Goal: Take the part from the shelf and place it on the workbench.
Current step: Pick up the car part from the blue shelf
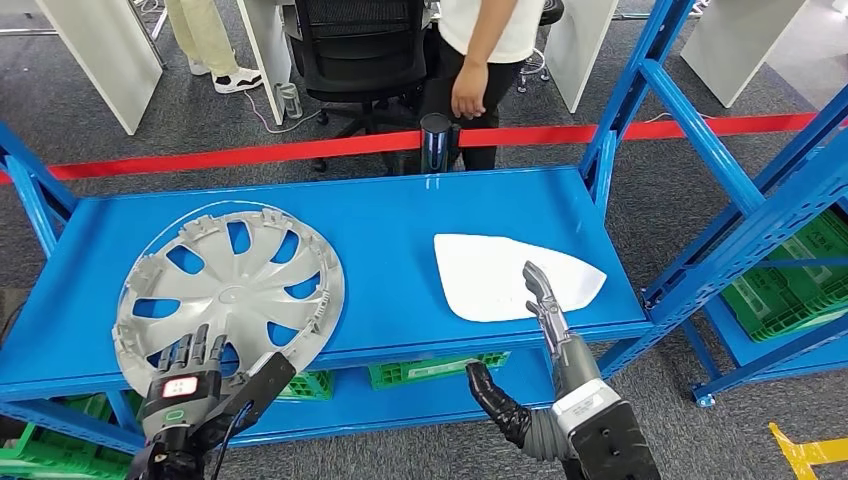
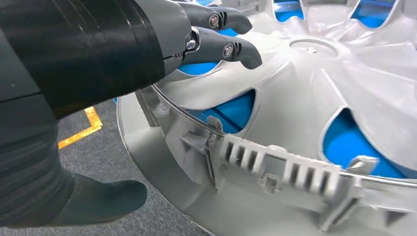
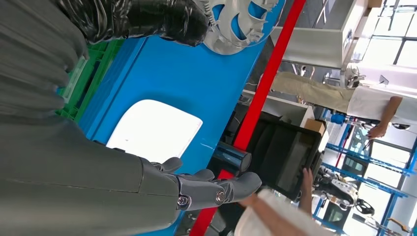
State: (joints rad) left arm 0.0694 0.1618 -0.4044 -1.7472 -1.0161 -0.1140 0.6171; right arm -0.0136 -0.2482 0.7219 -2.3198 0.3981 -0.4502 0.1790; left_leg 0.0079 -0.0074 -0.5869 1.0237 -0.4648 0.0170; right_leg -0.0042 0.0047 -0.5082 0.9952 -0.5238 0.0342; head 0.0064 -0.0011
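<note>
A wheel cover is set on the left of the shelf, overhanging its front edge, where the left hand is placed. A flat panel lies to the right, under the right hand. Behind the shelf a tape is stretched, with a person beyond it.

The left hand reaches in at near left, fingers extended forward and thumb spread below. The right hand at near right is open, fingers straight, thumb out left.
</note>
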